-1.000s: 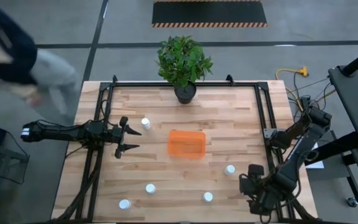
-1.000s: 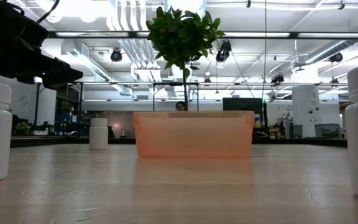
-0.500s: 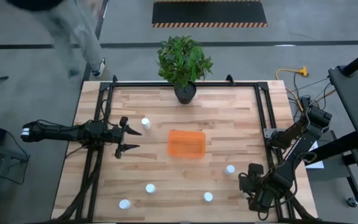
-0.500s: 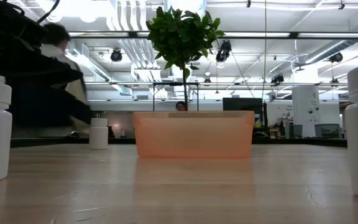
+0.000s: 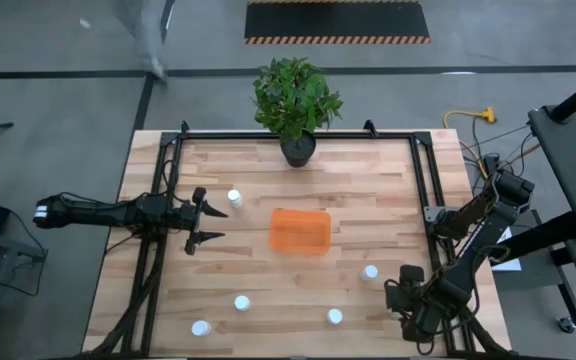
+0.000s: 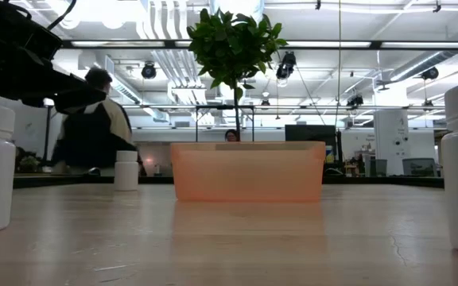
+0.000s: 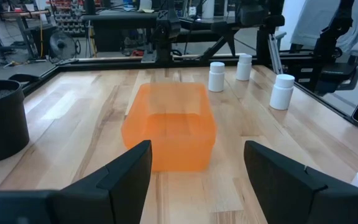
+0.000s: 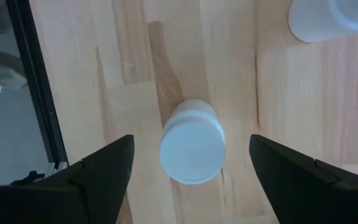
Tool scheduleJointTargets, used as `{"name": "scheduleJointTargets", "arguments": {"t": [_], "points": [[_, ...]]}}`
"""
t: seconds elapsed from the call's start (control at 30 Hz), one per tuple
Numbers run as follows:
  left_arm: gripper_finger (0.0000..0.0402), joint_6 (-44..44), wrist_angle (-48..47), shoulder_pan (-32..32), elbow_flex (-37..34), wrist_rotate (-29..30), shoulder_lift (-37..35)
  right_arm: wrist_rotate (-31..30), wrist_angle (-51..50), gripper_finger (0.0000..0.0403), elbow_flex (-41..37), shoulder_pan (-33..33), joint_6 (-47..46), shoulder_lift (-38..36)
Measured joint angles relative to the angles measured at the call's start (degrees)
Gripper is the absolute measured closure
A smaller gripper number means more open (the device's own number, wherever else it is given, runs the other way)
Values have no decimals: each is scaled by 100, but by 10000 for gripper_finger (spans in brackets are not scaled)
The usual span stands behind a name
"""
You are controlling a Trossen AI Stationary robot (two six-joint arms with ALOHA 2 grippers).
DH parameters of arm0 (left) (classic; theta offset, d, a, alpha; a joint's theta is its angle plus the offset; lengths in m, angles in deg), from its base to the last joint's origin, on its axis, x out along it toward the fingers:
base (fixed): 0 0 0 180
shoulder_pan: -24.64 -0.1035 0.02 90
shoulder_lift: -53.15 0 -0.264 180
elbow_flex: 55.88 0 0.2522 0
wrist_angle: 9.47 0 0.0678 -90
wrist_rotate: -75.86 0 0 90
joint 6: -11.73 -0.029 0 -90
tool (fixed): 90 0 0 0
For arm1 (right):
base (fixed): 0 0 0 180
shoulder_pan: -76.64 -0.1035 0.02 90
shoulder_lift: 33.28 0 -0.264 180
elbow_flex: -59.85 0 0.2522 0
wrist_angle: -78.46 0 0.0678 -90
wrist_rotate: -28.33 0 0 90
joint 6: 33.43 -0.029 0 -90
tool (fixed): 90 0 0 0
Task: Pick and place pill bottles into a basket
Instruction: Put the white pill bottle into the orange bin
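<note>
The orange basket (image 5: pixel 300 231) stands at the table's middle, also in the left wrist view (image 7: pixel 169 127) and the low view (image 6: pixel 247 171). Five white pill bottles stand upright on their bases: one (image 5: pixel 234 198) left of the basket, one (image 5: pixel 370 272) to its near right, and three (image 5: pixel 241 302) (image 5: pixel 200 327) (image 5: pixel 335 317) along the near side. My left gripper (image 5: pixel 200 219) is open, level, left of the basket (image 7: pixel 197 158). My right gripper (image 5: pixel 408 292) points down at the near right, open, its fingers either side of a sixth bottle (image 8: pixel 192 150) without touching it.
A black pot with a green plant (image 5: pixel 296 148) stands at the far edge's middle. Black frame rails (image 5: pixel 164 200) run along the table's left and right sides. A person (image 6: pixel 94 139) is in the room beyond the table.
My left gripper has kept still; my right gripper has come down a little and closed slightly. A person has walked past the table's far left corner and away from it.
</note>
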Motion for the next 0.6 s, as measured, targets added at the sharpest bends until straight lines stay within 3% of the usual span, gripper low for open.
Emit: {"name": "scheduleJointTargets", "arguments": {"t": [0.6], "points": [[163, 1, -2, 5, 0, 1, 0, -13, 78, 153, -123, -6, 4, 2]]}}
